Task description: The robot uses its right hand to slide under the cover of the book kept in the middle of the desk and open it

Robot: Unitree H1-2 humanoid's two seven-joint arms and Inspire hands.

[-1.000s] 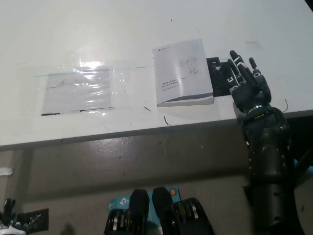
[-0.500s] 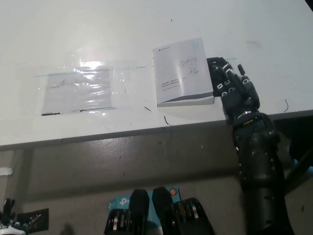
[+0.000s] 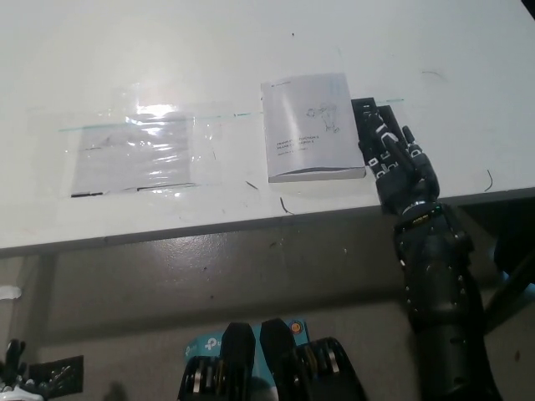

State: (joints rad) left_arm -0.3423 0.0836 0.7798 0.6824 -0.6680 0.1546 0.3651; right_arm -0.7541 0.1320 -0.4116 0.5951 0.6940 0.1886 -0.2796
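Note:
A white booklet (image 3: 308,125) lies closed in the middle of the white desk (image 3: 251,50), its cover flat. My black right hand (image 3: 393,154) is turned on its side just right of the booklet, fingers partly curled along its right edge, fingertips (image 3: 368,113) touching or nearly touching that edge. The hand covers a black flat object beside the booklet. Only a sliver of my white left hand (image 3: 12,376) shows at the bottom left corner, below the desk; its fingers are hidden.
A clear plastic sleeve (image 3: 134,150) holding a sheet lies on the desk's left part. The desk's front edge (image 3: 209,230) runs across the picture below the booklet. A thin dark wire scrap (image 3: 286,206) lies near that edge.
My right hand has moved left and lowered against the booklet's right edge, now covering the black object. The booklet and the sleeve have not moved.

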